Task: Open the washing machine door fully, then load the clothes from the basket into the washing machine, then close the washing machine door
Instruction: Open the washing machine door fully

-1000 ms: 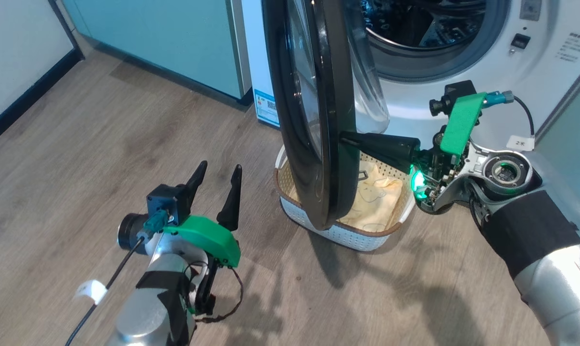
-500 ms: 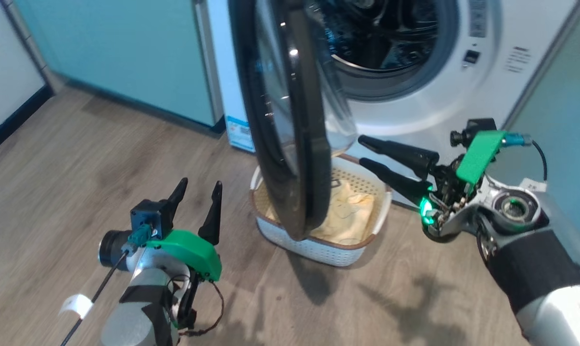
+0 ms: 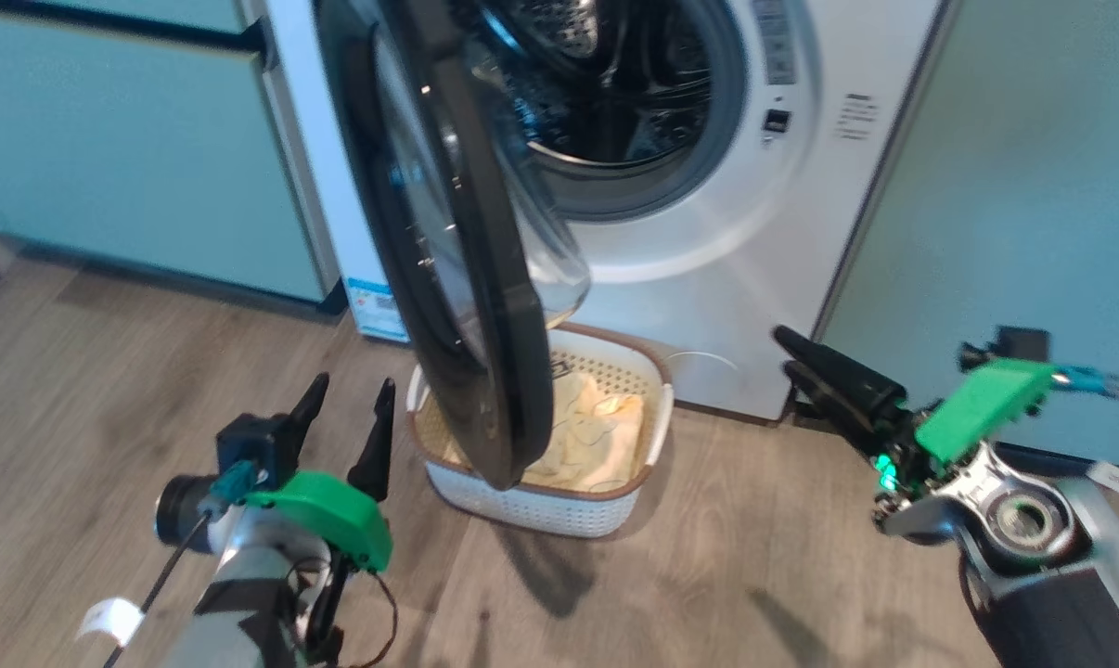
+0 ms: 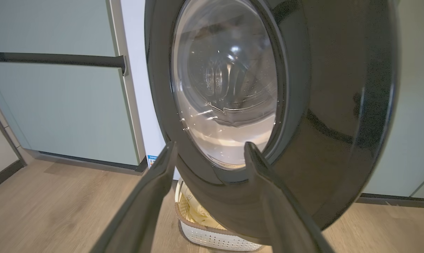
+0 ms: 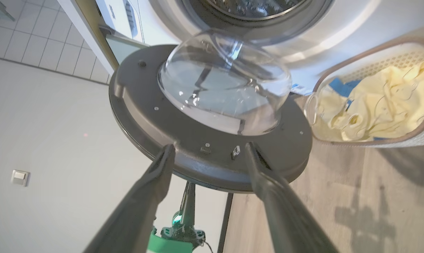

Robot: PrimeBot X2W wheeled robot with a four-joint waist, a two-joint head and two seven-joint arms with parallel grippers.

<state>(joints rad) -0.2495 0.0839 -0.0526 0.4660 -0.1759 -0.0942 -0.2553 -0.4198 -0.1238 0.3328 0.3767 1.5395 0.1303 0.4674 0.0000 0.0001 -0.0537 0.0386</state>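
Fingers spread wide and empty, the left gripper (image 3: 351, 391) points at the glossy outer face of the washing machine door (image 3: 457, 278). The right gripper (image 3: 784, 351), fingers likewise apart and empty, hangs clear of the door's inner side. The door stands partway open above the basket (image 3: 522, 501). The basket holds the pale yellow clothes (image 3: 587, 427) and sits on the floor (image 3: 151, 371) before the washing machine (image 3: 708, 278).

Floor (image 3: 726, 575): grey-brown wood-look planks.
Standing on it:
- One washing machine (image 3: 708, 278), white, front-loading, at the back.
- Pale green cabinets (image 3: 133, 176) on either side of the washing machine, with a dark strip along their base.
- One basket (image 3: 532, 506), cream, with perforated sides and a brown rim, on the planks just in front of the washing machine and below its opening.

Dark shadows lie on the planks beside the basket.
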